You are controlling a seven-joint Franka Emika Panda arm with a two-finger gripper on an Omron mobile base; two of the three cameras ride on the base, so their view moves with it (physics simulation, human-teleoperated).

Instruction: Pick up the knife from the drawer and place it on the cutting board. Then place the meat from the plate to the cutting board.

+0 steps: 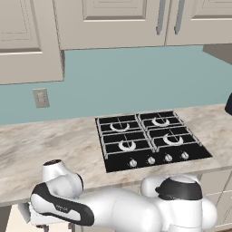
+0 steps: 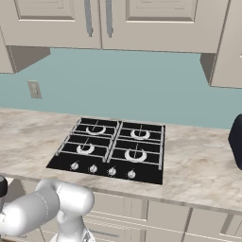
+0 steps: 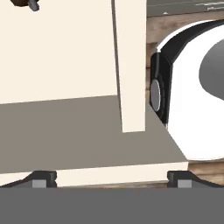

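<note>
Your gripper [image 3: 111, 179] is hanging low, below the counter edge, with its jaws spread wide and nothing between them; the two dark fingertips [image 3: 41, 178] are sitting far apart at the bottom of the hand view. It is looking down into the open drawer [image 3: 57, 57], whose pale cream floor and side wall are lying ahead of the fingers. At the far top-left corner of that view, a small dark reddish-brown piece with a grey bit beside it is peeking in, which looks like the knife [image 3: 24, 3], though most of it is cut off by the edge. In the base views, you are facing a marbled counter [image 1: 50, 145] with a black four-burner stove [image 1: 147, 138] set into it.
</note>
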